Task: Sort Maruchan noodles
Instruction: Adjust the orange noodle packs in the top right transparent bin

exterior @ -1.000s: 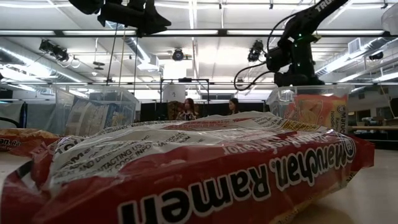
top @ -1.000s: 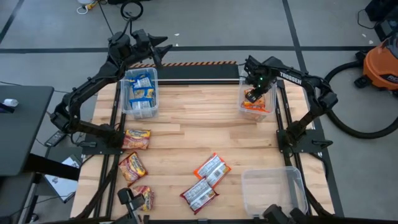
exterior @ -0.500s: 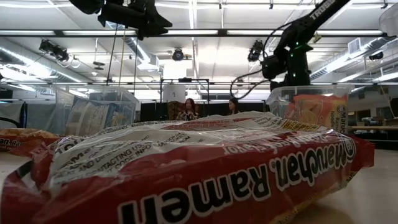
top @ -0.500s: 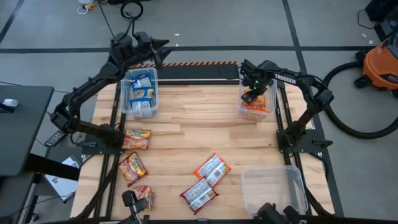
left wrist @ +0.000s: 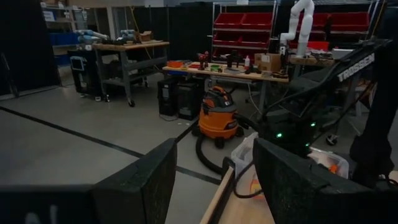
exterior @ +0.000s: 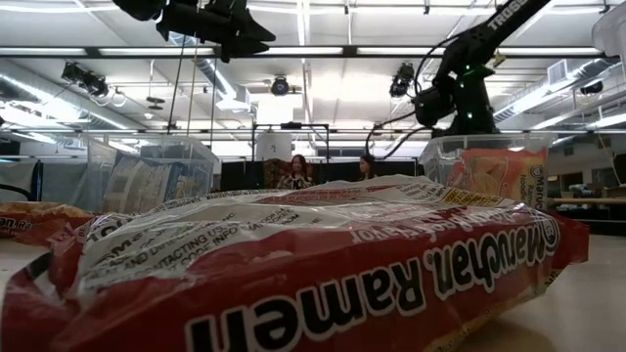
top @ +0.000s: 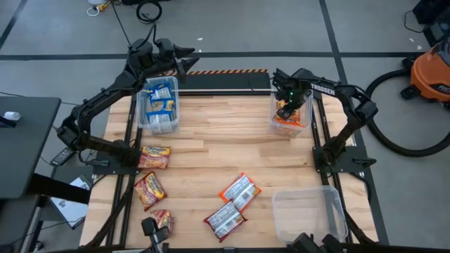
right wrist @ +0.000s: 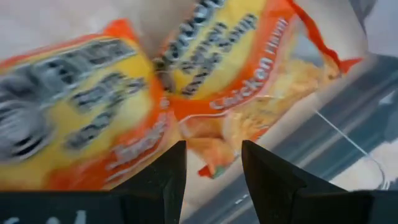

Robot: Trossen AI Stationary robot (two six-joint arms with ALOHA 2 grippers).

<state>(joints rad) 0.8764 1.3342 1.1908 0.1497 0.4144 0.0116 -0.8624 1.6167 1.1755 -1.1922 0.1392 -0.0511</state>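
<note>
Orange Maruchan packets (top: 288, 119) (right wrist: 236, 81) lie in the clear bin (top: 308, 112) at the table's far right. My right gripper (top: 284, 105) (right wrist: 213, 168) hangs open just above them, pointing down. Blue-and-yellow packets (top: 160, 105) fill the far-left bin (top: 143, 112). Three red packets (top: 155, 156) (top: 150, 188) (top: 162, 221) lie flat along the left side. Two packets with silver backs up (top: 239, 191) (top: 225, 219) lie flat near the middle; one (exterior: 313, 264) fills the low view. My left gripper (top: 187, 53) (left wrist: 214, 180) waits open, high beyond the far-left bin.
An empty clear bin (top: 309, 214) stands at the near right corner. Bare wood lies in the table's middle between the two far bins. An orange shop vacuum (top: 432, 74) and its hose sit on the floor to the right. Two people (exterior: 293, 171) show far behind.
My right gripper has come down a little over the orange-packet bin. The packets on the table have stayed where they were.
</note>
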